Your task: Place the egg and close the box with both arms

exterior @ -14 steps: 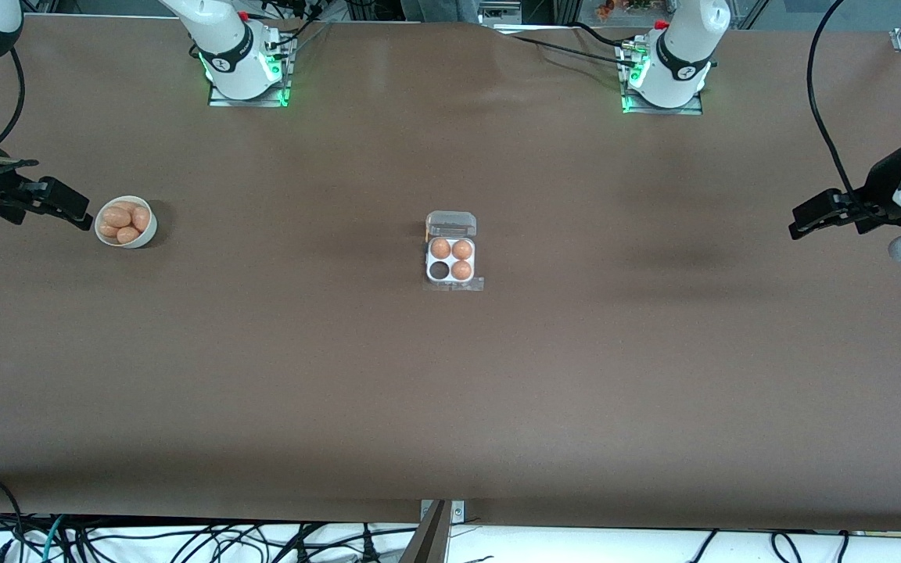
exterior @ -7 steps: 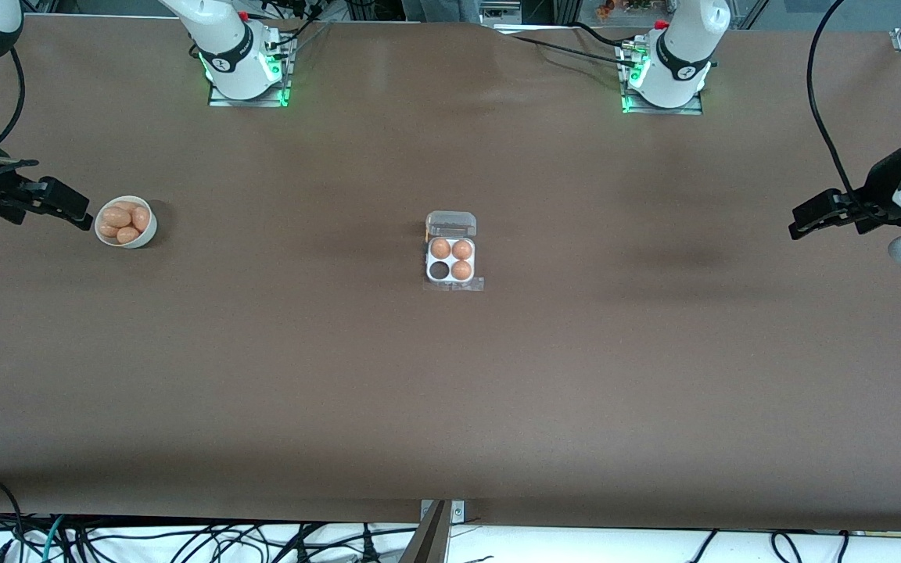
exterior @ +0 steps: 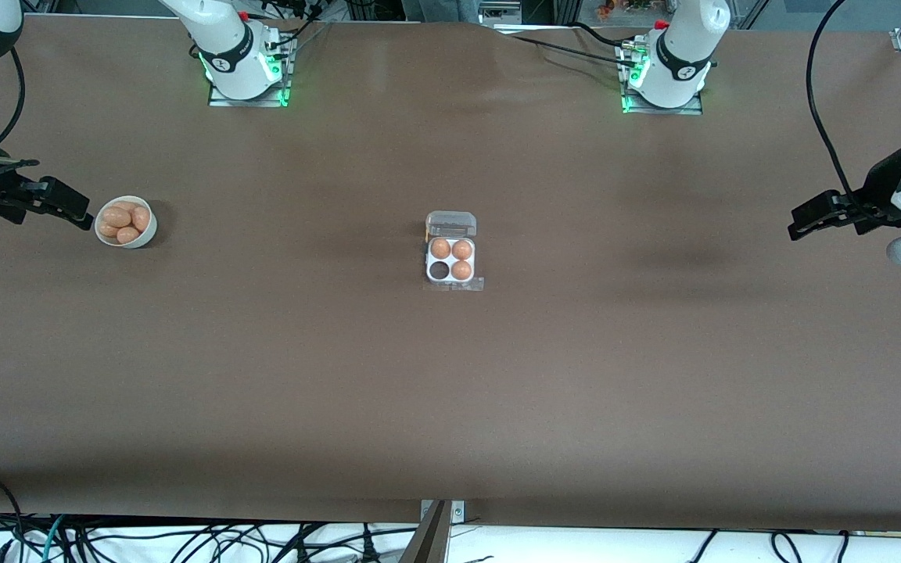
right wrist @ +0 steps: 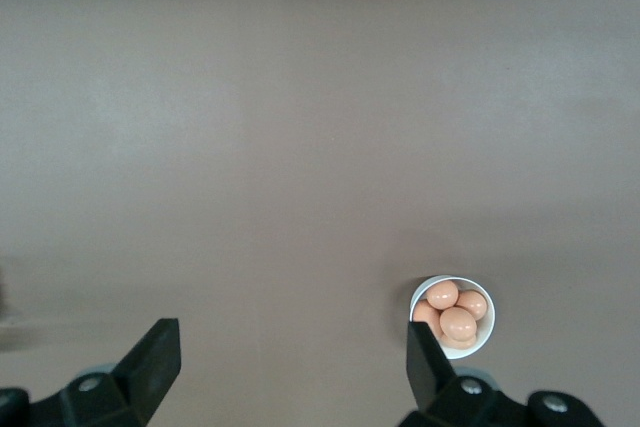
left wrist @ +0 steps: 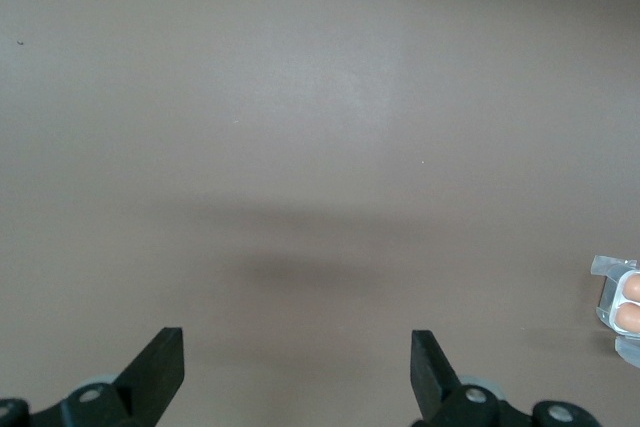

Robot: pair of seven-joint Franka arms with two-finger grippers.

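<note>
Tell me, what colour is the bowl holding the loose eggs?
The bowl is plain white, clearest in the right wrist view, with orange-tan eggs inside.

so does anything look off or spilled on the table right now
Nothing stands out. The egg box sits square mid-table with its lid open, three eggs in and one cell empty. The bowl of eggs is upright. Both grippers, left and right, wait open at the table's ends.

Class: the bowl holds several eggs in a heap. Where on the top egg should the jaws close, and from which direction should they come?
Judging by its pose, take the top egg across its narrow middle, coming straight down from above: the bowl walls block a sideways approach, and neighbouring eggs crowd it.
</note>
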